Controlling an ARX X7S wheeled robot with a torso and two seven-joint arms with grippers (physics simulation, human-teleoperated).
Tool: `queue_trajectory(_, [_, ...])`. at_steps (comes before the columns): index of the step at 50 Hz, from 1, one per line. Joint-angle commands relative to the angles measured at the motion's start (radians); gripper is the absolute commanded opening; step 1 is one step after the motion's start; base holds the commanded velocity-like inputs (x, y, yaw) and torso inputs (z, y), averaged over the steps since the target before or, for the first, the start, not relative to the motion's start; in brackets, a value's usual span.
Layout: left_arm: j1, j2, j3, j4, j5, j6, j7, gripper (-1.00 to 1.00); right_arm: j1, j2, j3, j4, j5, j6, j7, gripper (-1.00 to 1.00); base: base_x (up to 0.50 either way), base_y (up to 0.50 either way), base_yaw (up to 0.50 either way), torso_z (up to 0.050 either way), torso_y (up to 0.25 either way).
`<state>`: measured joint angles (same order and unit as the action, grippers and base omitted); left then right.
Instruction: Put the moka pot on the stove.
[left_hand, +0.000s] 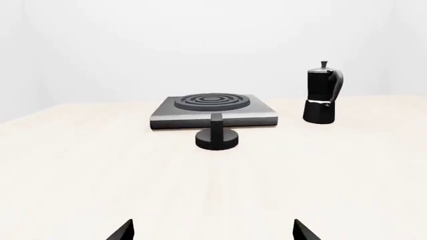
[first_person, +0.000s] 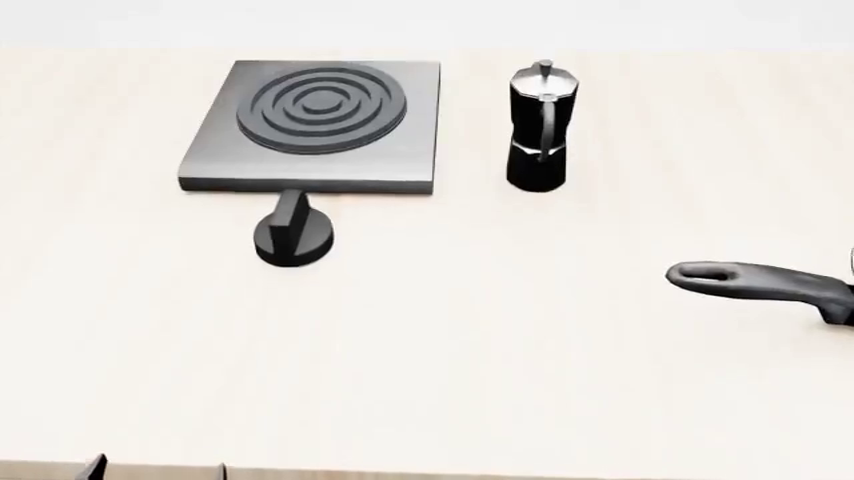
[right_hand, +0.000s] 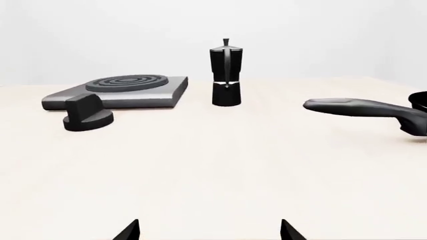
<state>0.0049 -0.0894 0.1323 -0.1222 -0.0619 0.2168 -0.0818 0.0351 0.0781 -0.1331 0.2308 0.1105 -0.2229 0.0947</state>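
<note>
The moka pot (first_person: 539, 130) stands upright on the pale table, glossy black with a silver lid, just right of the stove (first_person: 400, 150) and apart from it. The stove is a flat grey square plate with a ring burner, and nothing rests on it. In the left wrist view the moka pot (left_hand: 322, 95) and stove (left_hand: 180, 121) are far ahead of my left gripper (left_hand: 213, 234), which is open and empty. From the right wrist, the moka pot (right_hand: 226, 75) and stove (right_hand: 167, 92) also lie well beyond my right gripper (right_hand: 210, 232), open and empty too.
A short black round knob (first_person: 294, 235) sits on the table just in front of the stove. A long black pan handle (first_person: 761, 285) reaches in from the right edge, nearer than the pot. The table's near edge (first_person: 427, 463) runs along the bottom of the head view.
</note>
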Motion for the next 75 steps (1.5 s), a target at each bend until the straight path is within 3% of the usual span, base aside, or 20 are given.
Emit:
queue_trajectory(1, [0.015,-0.001,-0.004,0.043,-0.013,-0.021,0.002,1.00,-0.010,-0.002,-0.015,-0.042,-0.010,-0.007,-0.009,1.00,0.14,0.00,0.00,0.000,0.000])
queue_trajectory(75, [0.018,-0.065,0.065,0.082,-0.062,-0.014,-0.072,1.00,-0.011,0.057,-0.090,-0.087,0.063,-0.024,0.056,1.00,0.16,0.00,0.00,0.000,0.000])
